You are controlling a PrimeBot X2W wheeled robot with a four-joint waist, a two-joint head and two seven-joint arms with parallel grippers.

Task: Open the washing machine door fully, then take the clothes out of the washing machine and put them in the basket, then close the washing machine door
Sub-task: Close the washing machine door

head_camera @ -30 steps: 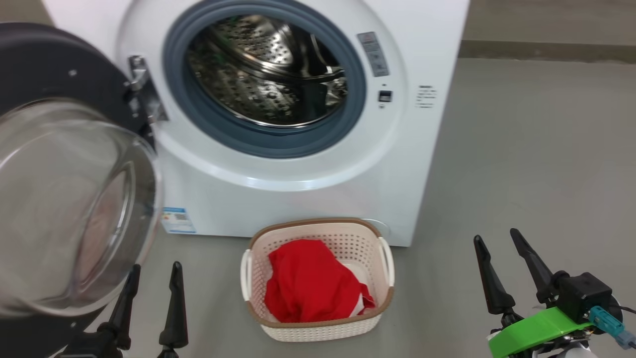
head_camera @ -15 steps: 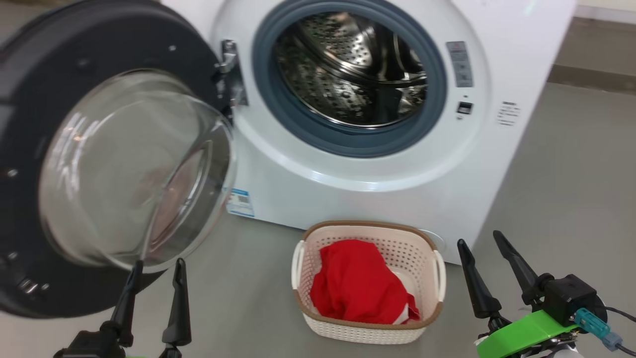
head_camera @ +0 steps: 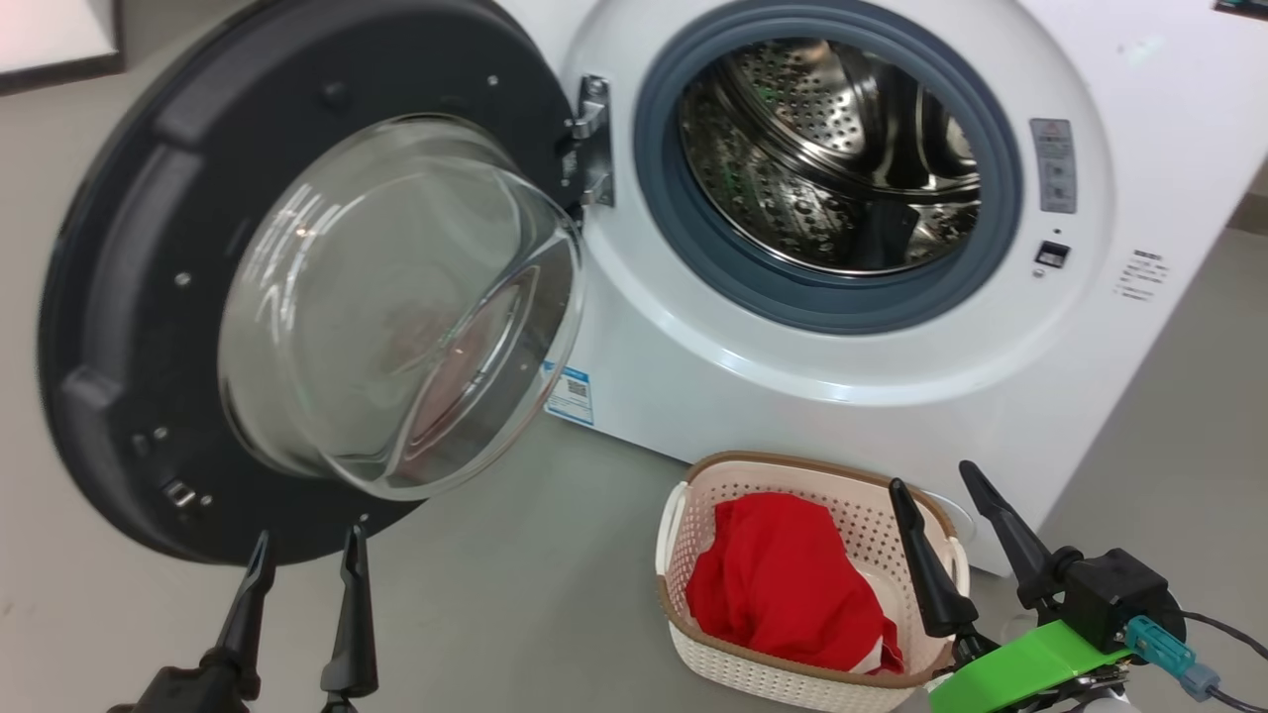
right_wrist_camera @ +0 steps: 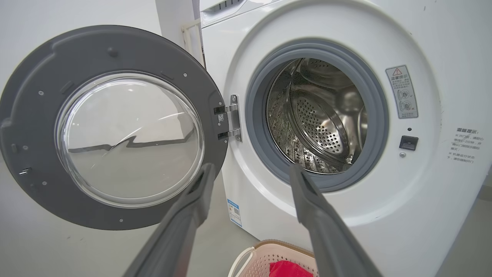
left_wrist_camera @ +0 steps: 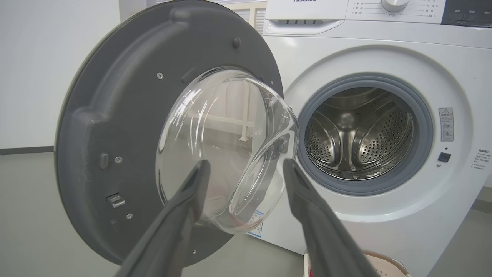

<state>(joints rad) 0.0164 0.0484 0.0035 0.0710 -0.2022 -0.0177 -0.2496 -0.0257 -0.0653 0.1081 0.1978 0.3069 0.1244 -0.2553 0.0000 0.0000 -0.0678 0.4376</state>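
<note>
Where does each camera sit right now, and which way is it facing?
Head view: on the head, looking down at the open door, washing machine and basket of clothes; left fingers and right fingers rise from below.
Left wrist view: on the left wrist, aimed along its open fingers at the door's glass bowl, drum to the right.
Right wrist view: on the right wrist, aimed past its open fingers at the hinge between door and drum.
Shared: both wrist views show door, drum, basket rim.

Washing machine door [head_camera: 129, 297] swung wide at left; drum [head_camera: 832, 168] mouth unblocked.
The door juts out over the floor [head_camera: 555, 574]; a bare strip of floor runs between it and the basket [head_camera: 753, 673] below the mouth.
</note>
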